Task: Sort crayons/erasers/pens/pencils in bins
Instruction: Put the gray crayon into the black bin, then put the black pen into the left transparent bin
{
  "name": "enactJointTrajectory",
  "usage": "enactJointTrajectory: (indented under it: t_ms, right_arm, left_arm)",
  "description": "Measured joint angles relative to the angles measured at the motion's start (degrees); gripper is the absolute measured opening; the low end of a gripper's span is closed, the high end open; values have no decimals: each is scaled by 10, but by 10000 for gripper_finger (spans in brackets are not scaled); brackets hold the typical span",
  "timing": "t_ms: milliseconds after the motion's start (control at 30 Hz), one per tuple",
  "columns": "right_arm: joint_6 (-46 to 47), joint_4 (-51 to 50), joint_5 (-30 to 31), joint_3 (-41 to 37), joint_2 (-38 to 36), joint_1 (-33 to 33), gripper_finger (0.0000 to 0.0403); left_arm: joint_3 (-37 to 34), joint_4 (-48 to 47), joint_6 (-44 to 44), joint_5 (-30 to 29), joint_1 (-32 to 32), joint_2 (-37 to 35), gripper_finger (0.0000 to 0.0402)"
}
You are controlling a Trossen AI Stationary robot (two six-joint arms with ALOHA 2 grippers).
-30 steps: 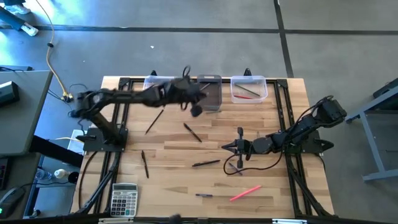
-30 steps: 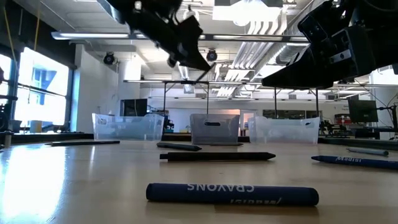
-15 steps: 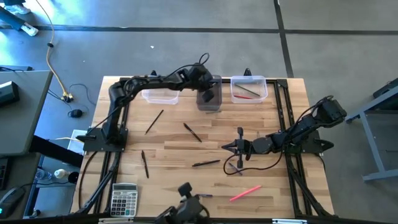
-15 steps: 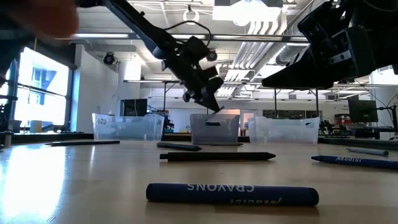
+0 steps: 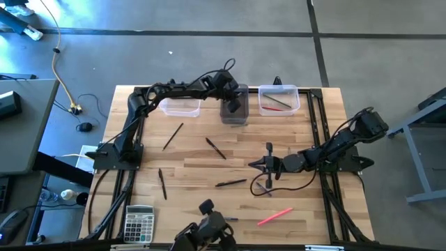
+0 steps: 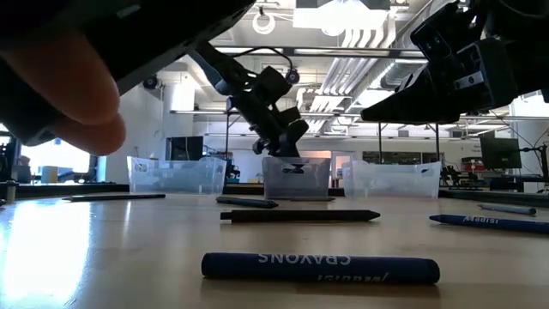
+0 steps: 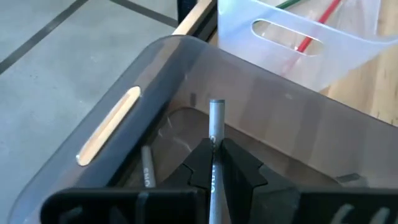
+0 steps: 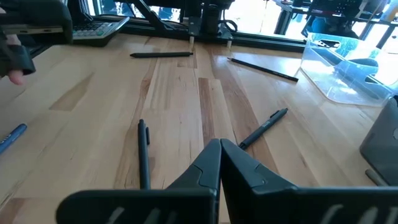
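Note:
My left gripper [image 7: 214,152] is shut on a grey crayon [image 7: 216,118] and stands slanting down over the dark smoky bin [image 5: 235,110] at the table's far edge; the low view shows this left gripper [image 6: 287,150] just above that bin [image 6: 297,178]. Another grey stick [image 7: 147,171] lies inside it. Clear bins stand on either side: one at the left [image 5: 180,107], one at the right [image 5: 279,99] with a red and a green stick. Dark pens [image 5: 215,148] [image 5: 231,183] lie loose on the wood. My right gripper [image 5: 252,165] waits shut mid-table. My left gripper pinches the grey crayon between its two fingertips, a short way back from its flat free end [image 7: 216,104]. The crayon's shaft [image 7: 215,134] runs along the fingers and sticks out past them. It points slanting down into the dark bin.
More sticks lie loose: dark ones [image 5: 173,136] [image 5: 162,183], a pink one [image 5: 274,217] and a blue crayon [image 6: 320,268] near the front. A grey calculator [image 5: 139,223] sits at the near left corner. A person's hand [image 6: 60,94] reaches in at the near edge.
My left gripper has swung toward the table's right and far edge and sunk, from above the wood beside the left clear bin to just over the dark bin, still shut on the crayon. A person's hand has come in at the near edge.

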Motion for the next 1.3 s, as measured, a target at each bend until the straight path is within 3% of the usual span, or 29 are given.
enactJointTrajectory:
  t_ms: [433, 567, 767, 933, 1133, 1300]
  right_arm:
    - [4, 0, 0, 0, 0, 0, 0]
    - [4, 0, 0, 0, 0, 0, 0]
    - [6, 0, 0, 0, 0, 0, 0]
    - [17, -5, 0, 0, 0, 0, 0]
    - [19, -10, 0, 0, 0, 1, 0]
    - [19, -10, 0, 0, 0, 1, 0]
  left_arm:
    - [0, -13, 11, -17, 2, -21, 74]
    - [0, -27, 37, -35, -3, -53, 69]
    - [-12, -41, 80, -72, -33, -117, 30]
    - [-90, 41, 96, -98, -72, -163, 3]
    - [-212, 176, 91, -109, -107, -220, 3]
    - [-304, 234, 82, -107, -144, -282, 1]
